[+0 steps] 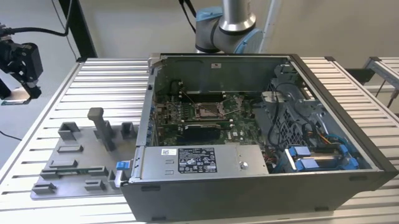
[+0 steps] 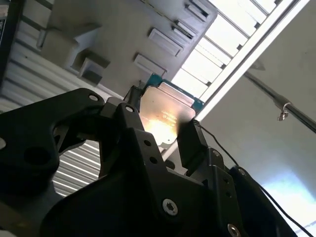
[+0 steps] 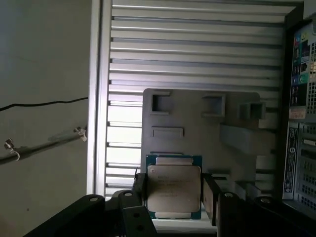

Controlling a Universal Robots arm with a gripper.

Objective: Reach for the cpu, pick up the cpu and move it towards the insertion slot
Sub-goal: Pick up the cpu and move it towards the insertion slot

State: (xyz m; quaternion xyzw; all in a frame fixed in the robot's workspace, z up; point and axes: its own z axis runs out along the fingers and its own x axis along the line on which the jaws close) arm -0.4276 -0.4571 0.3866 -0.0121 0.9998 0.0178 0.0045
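Note:
The cpu point(image 3: 174, 190) is a flat square chip with a silvery top and a green rim, clamped between my gripper's point(image 3: 174, 193) black fingers. In the second wrist view the cpu point(image 2: 165, 111) shows its pale face, glinting, with the gripper point(image 2: 160, 123) shut on its edges. In the exterior view the gripper point(image 1: 25, 81) hangs in the air at the far left, near the table's edge, with the cpu point(image 1: 16, 99) at its tip. The insertion slot point(image 1: 208, 110), a metal-framed socket on the green board, lies inside the open computer case, well to the exterior view's right of the gripper.
A grey fixture plate point(image 1: 74, 161) with raised blocks lies on the ribbed metal table point(image 1: 106, 84), between gripper and case. The case walls point(image 1: 249, 191) stand tall around the board. A silver white-labelled box point(image 1: 199, 161) sits at the case's front. The arm's base point(image 1: 224, 28) is behind.

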